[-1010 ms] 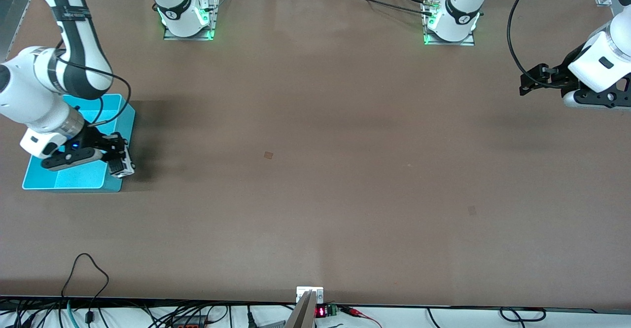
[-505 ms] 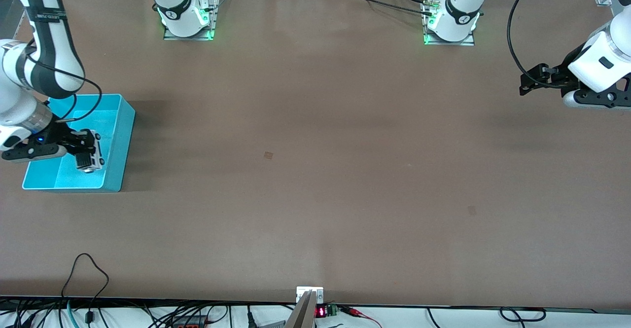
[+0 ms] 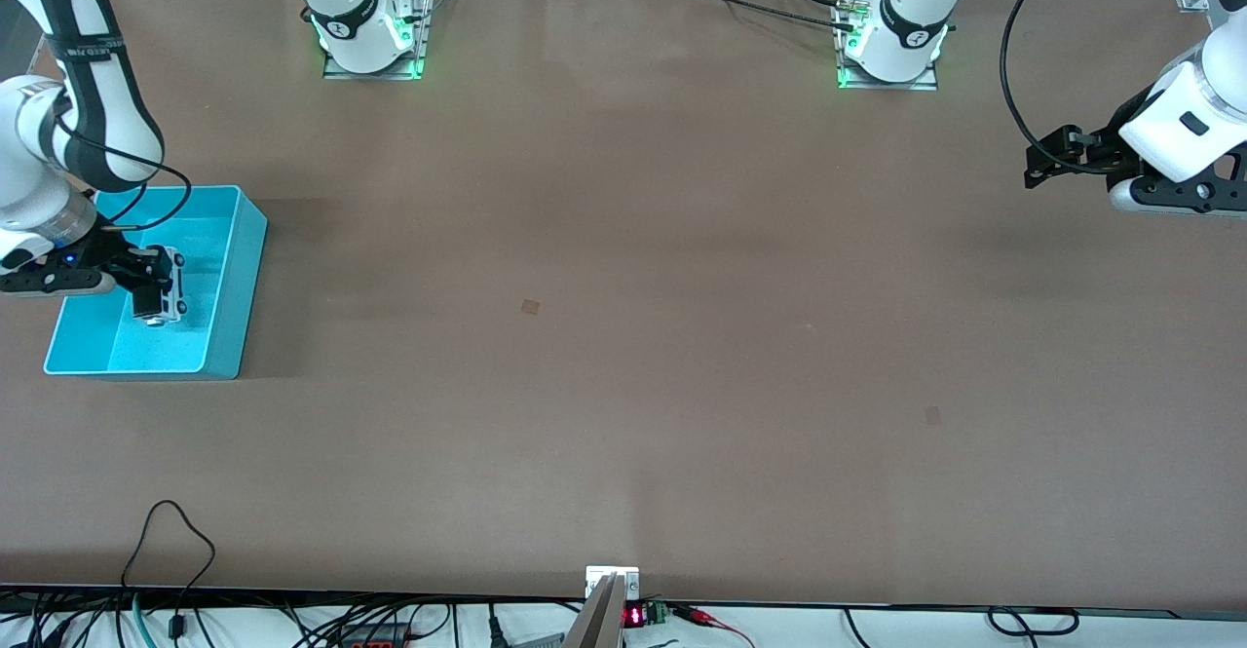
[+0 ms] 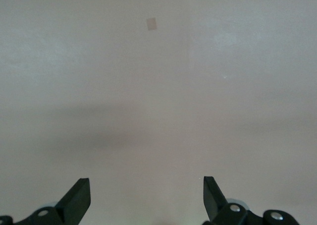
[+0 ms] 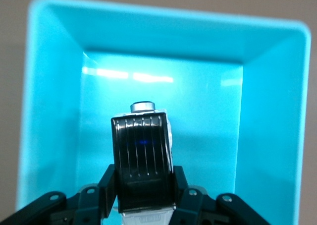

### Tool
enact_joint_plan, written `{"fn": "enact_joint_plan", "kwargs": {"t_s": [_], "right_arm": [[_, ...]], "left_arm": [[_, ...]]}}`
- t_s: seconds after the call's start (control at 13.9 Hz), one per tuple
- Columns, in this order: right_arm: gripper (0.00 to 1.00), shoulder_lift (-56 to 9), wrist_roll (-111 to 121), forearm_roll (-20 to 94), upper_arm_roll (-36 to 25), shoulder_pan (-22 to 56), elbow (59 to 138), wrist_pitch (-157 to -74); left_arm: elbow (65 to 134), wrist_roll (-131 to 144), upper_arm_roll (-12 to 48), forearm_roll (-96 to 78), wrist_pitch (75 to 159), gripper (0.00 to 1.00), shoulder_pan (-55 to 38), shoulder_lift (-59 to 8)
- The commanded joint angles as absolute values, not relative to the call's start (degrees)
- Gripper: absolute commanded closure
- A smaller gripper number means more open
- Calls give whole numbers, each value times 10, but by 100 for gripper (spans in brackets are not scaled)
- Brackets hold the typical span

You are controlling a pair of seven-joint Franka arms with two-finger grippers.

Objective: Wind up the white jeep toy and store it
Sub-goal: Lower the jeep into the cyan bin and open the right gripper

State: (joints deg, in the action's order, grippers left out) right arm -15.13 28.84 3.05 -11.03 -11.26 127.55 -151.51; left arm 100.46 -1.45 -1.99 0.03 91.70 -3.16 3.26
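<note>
My right gripper [image 3: 154, 289] is shut on the white jeep toy [image 3: 168, 289] and holds it over the inside of the cyan bin [image 3: 232, 283], at the right arm's end of the table. In the right wrist view the jeep's black roof panel [image 5: 142, 155] sits between my fingers [image 5: 108, 188], with the bin's floor and walls [image 5: 270, 136] all around it. My left gripper [image 3: 1040, 163] is open and empty, held in the air over bare table at the left arm's end; its fingertips [image 4: 79, 197] show wide apart in the left wrist view.
The brown table [image 3: 623, 336] is bare apart from small tape marks [image 3: 530, 306]. Cables hang along the table edge nearest the front camera [image 3: 175, 531]. The two arm bases [image 3: 365, 34] stand at the edge farthest from the camera.
My right gripper has carried the jeep from the bin's rim toward the right arm's end, to over the bin's inside. The left arm has barely moved.
</note>
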Motion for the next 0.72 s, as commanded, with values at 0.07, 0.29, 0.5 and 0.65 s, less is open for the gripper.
{"fn": "enact_joint_plan", "kwargs": {"t_s": [0.07, 0.29, 0.5, 0.65], "right_arm": [[100, -162, 294, 21, -105, -140, 1296, -1535], [100, -176, 294, 21, -105, -141, 1318, -1571], [100, -181, 288, 21, -105, -145, 1322, -1569], [81, -182, 288, 21, -104, -145, 1321, -1569]], "left_arm": [[997, -12, -18, -3, 906, 0, -31, 33], [997, -14, -18, -3, 907, 0, -31, 33], [997, -15, -18, -3, 906, 0, -31, 33], [997, -16, -18, -3, 907, 0, -31, 33]]}}
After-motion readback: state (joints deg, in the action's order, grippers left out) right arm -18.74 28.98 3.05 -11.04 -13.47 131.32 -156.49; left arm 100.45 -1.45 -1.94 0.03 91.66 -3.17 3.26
